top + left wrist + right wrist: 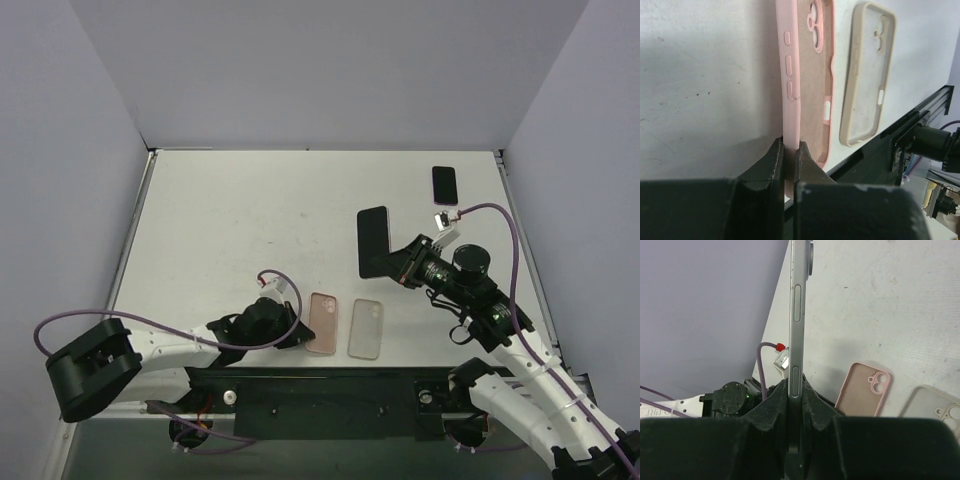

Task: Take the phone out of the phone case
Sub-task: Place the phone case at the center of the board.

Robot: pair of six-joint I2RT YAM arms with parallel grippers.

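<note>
Overhead, my right gripper (405, 265) sits at the right of the table (230, 220), clamped on the near end of the phone (375, 240), which shows there as a dark slab pointing away from me, well apart from both cases. My right wrist camera gives what that view cannot: the phone (797, 315) seen edge-on, a thin grey side with two long buttons, and my right gripper (796, 390) pressed flat against its two faces. The far end is clear of the table.

My left gripper (300, 325) lies low near the front edge, against the left side of the pink case (322, 322). Only the left wrist camera shows the grip: my left gripper (789, 150) is pinched on the case's side wall, the one with the button bumps, and the pink case (805, 75) shows its inner lining and camera cut-out.

A pale case (367, 328) lies just right of the pink one, not touching it; up close the pale case (867, 75) also faces inside-up. A small dark phone (445, 184) at the far right corner appears only from above.
</note>
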